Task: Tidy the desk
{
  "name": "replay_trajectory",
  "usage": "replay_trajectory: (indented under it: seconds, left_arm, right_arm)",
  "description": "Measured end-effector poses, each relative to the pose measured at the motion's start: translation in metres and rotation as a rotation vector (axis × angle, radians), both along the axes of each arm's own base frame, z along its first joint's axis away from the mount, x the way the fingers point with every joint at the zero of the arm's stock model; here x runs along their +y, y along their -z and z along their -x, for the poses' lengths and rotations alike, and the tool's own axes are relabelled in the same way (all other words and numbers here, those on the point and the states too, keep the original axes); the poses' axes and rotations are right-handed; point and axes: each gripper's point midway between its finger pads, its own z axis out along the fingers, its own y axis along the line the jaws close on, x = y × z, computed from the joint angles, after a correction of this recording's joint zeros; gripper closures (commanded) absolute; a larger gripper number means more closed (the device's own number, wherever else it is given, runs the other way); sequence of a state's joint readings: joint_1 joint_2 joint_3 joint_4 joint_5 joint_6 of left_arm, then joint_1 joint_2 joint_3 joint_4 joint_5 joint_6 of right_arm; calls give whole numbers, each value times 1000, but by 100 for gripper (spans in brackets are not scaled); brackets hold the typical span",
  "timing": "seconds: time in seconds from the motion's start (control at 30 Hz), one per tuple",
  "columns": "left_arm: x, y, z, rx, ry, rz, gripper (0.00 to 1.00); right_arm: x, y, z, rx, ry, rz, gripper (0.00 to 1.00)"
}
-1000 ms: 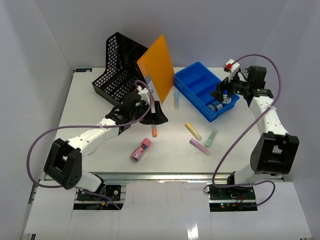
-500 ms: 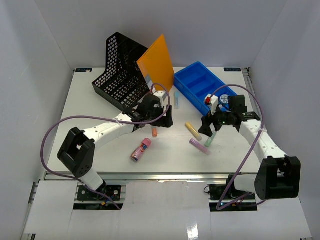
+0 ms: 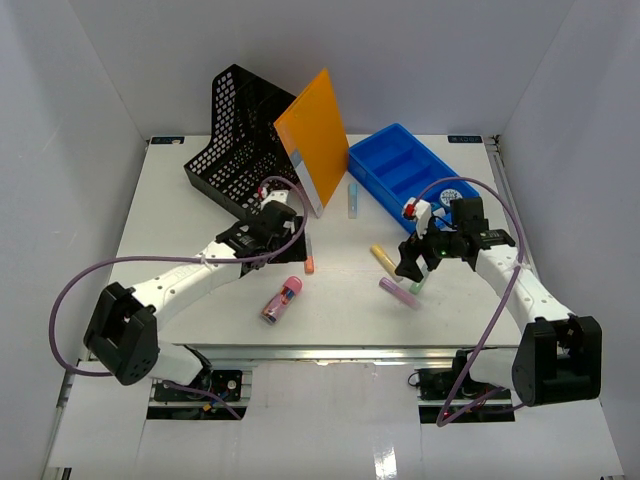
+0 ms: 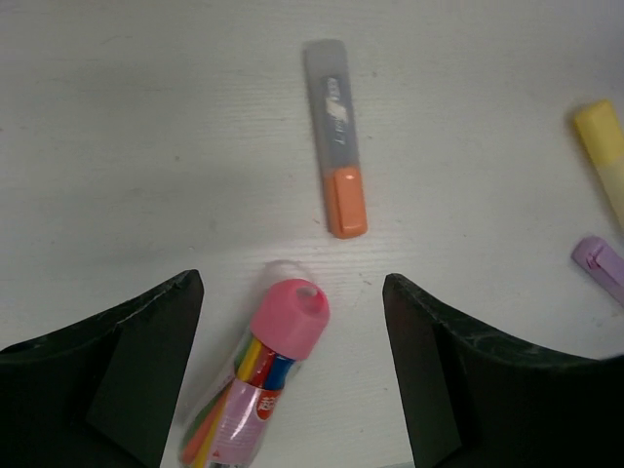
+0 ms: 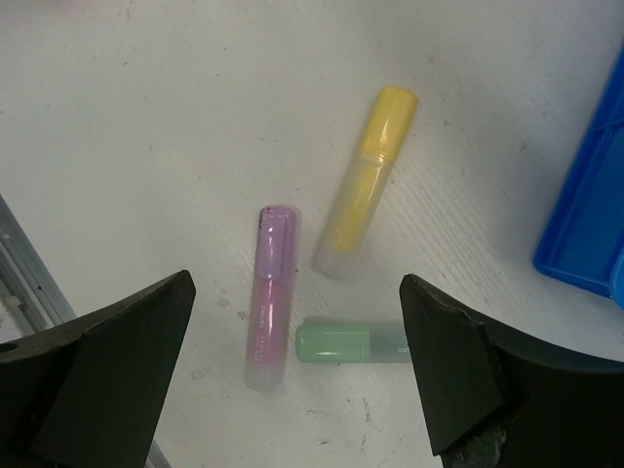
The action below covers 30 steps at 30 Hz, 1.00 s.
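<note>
A: Where is the worktop (image 3: 160,230)?
B: It is white, lies under both arms, and has pens scattered on it.
A: Which step?
B: Collecting strays, I judge. The left pincer (image 4: 291,292) gapes wide above a pink-capped pen tube (image 4: 283,327). The right pincer (image 5: 294,283) gapes wide above a purple highlighter (image 5: 268,292). Next, each needs to drop lower and close.

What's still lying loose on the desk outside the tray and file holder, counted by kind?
Highlighters: 5 (orange, yellow, purple, green, pale blue)
Pink-capped pen tube: 1
Total loose on the desk: 6
</note>
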State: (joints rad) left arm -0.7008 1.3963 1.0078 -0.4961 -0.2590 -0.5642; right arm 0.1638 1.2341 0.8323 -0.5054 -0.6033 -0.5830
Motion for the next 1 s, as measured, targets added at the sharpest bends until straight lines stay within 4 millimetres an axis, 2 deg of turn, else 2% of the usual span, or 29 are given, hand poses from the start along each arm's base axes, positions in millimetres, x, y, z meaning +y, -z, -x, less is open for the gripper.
replay_trajectory:
  seconds: [0.1,0.2,0.23,0.3,0.4,0.47,0.53,0.63,0.77,0.87,1.0]
  left_arm:
    - [38,7,-7,38,-133,-5,15]
    - [81,6,-12,42,-271,10,15]
    - [91,4,-12,38,-301,16,17]
    - [97,-2,-12,26,-316,34,22]
    - [78,-2,-14,43,-237,97,29]
    - [63,3,-13,76,-174,134,30]
    - [40,15,-15,136,-94,163,30]
    - [6,34,-21,199,-4,155,29]
    - [-30,47,-31,228,65,117,27]
    - [-45,55,-40,218,70,65,26]
    - [-46,64,-48,203,53,-21,26]
  right_arm:
    - [2,-1,3,-4,-7,-16,7]
    - [3,1,8,3,-9,-27,7]
    - [3,2,9,7,-9,-30,7]
    - [4,4,11,16,-7,-32,7]
    - [4,4,10,16,0,-35,7]
    - [4,3,8,9,5,-36,7]
    - [4,2,6,4,10,-36,7]
    - [3,3,4,0,23,-37,8]
    - [-1,4,3,-2,45,-38,8]
    - [-4,3,2,-14,62,-43,8]
    - [-7,0,-1,-22,81,-50,8]
